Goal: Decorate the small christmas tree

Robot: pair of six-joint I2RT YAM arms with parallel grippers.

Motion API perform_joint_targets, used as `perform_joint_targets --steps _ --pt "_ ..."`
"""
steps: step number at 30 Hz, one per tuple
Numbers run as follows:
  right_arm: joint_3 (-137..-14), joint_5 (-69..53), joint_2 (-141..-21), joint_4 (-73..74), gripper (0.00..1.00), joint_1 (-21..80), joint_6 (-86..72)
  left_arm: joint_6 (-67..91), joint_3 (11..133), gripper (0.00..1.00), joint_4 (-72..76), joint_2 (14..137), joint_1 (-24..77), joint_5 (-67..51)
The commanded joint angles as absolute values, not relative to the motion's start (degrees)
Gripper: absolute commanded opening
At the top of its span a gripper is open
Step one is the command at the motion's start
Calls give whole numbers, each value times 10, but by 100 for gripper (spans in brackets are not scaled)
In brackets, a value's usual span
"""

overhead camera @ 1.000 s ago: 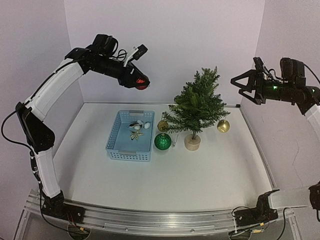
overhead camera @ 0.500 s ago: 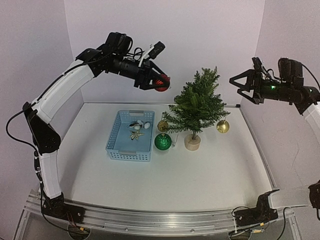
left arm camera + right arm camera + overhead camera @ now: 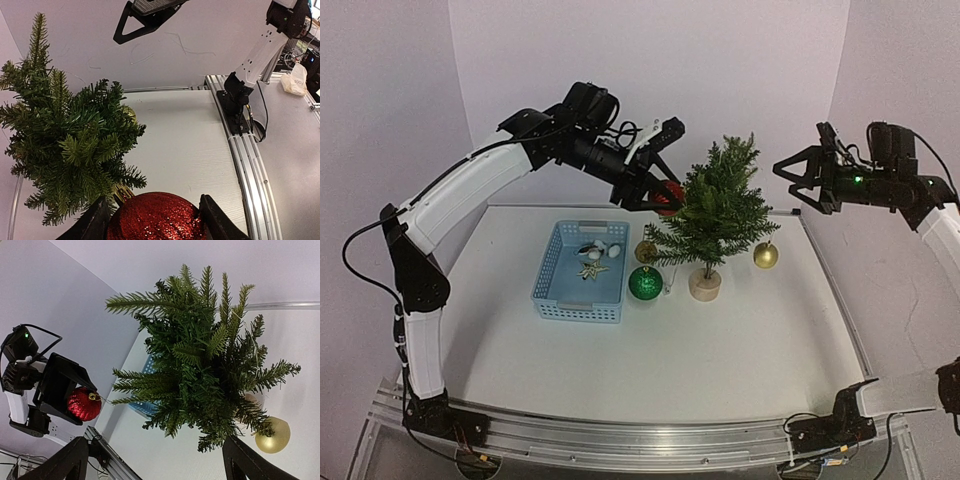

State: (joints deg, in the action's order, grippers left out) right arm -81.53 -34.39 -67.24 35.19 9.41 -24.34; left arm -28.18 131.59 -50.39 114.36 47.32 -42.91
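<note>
**Status: red ball at tree, not yet hung**

The left gripper (image 3: 658, 192) clamps a red ball (image 3: 157, 216) against the left side of the small christmas tree (image 3: 712, 215), which stands right of the blue basket (image 3: 548, 268). The right gripper (image 3: 794, 178) is spread wide and empty. Ornaments remain in the basket.

I have my left gripper (image 3: 663, 193), carrying the red glitter ball (image 3: 668, 197), swung right from beyond the basket (image 3: 578, 312) up against the small christmas tree (image 3: 713, 210), while my right gripper (image 3: 790, 176) edges slightly nearer.
</note>
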Motion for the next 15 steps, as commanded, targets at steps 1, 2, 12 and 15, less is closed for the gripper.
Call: perform_joint_targets --steps 1,2,12,15 --pt "-811 -353 -664 326 93 93 -247 -310 1334 50 -484 1145 469 -396" --pt "-810 -353 -664 325 93 93 -247 -314 1331 50 -485 1145 469 -389" --pt "-806 -357 -670 321 93 93 -249 -339 1302 49 -508 1134 469 -371" --pt "-804 -362 -672 320 93 93 -250 -343 1299 48 -522 1130 478 -393"
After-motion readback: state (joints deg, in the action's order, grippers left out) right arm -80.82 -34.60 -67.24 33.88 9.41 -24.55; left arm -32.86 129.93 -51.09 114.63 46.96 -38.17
